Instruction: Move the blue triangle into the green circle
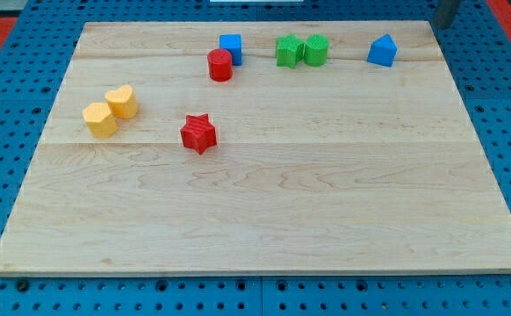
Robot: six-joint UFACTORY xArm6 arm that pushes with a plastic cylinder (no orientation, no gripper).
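Up top, blue triangle right of green circle; end effector state untellable.

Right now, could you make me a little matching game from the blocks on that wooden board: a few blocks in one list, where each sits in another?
Blocks:
1. blue triangle
2. red star
3. green circle
4. red cylinder

Places:
A. touching the green star
B. farthest toward the view's right
C. beside the blue cube
D. alone, nearest the board's middle

Pairs: 1-B, 2-D, 3-A, 4-C

My tip is only partly visible at the view's top right.
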